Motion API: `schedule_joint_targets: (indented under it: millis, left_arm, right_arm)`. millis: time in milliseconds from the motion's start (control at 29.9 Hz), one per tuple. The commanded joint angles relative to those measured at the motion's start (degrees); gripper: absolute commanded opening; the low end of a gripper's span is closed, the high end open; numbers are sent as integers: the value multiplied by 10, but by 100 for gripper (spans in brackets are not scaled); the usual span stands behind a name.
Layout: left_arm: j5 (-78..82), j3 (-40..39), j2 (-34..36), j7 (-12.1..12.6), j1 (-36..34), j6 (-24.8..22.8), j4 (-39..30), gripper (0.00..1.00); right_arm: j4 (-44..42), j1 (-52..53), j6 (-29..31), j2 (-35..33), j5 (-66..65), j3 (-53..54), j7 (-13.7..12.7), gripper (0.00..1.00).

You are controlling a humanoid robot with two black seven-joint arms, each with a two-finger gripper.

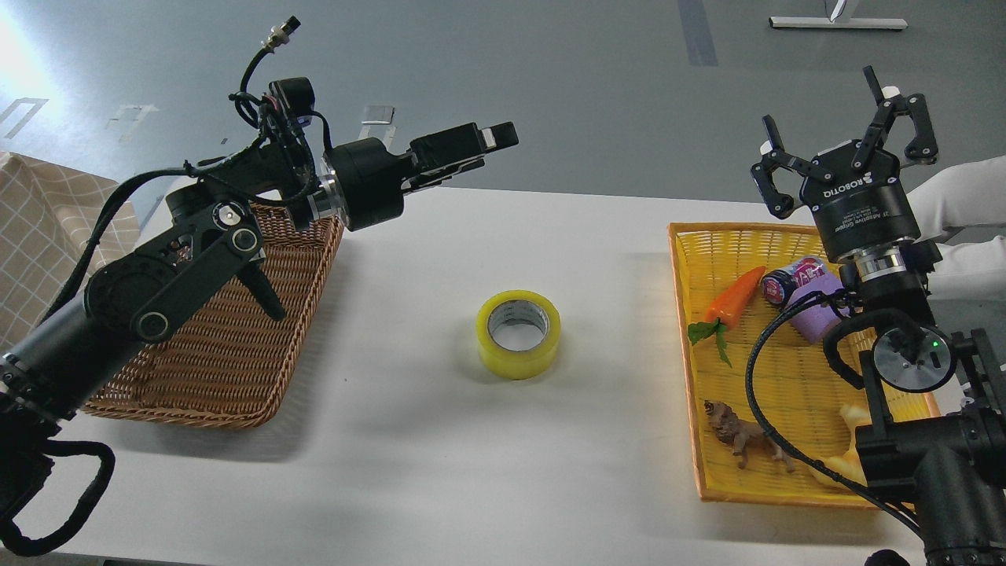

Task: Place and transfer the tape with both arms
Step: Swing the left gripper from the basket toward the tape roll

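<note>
The tape [519, 334], a yellow roll with a grey-white core, lies flat on the white table [471, 472] at its middle, with nothing touching it. My left gripper [491, 145] hangs in the air above the table's far edge, up and left of the tape. It is turned nearly side-on, pointing right, with a small gap showing between its fingers and nothing in them. My right gripper [845, 110] is raised above the far end of the yellow basket [695, 424], fingers spread open and empty, pointing away from me.
A brown wicker basket [228, 354] sits at the left under my left arm. The yellow basket holds a toy carrot [735, 297], a can [790, 281], a purple cup [813, 314], a toy lion [743, 440] and a yellow-beige toy [837, 468]. A checked cloth [39, 236] lies far left.
</note>
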Motion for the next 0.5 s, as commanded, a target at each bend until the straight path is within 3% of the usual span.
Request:
schedule_joint_targets:
  millis: [0, 301, 468]
  left_arm:
    - [75, 32, 0, 27, -13, 0, -16, 98]
    - [259, 108, -6, 76, -43, 0, -24, 98]
    - [296, 168, -8, 119, -55, 0, -23, 98]
  right_arm:
    - [-3, 1, 0, 0, 0, 1, 0, 99]
    - [-6, 0, 0, 0, 0, 2, 1, 99]
    - [-6, 0, 0, 0, 0, 2, 1, 99]
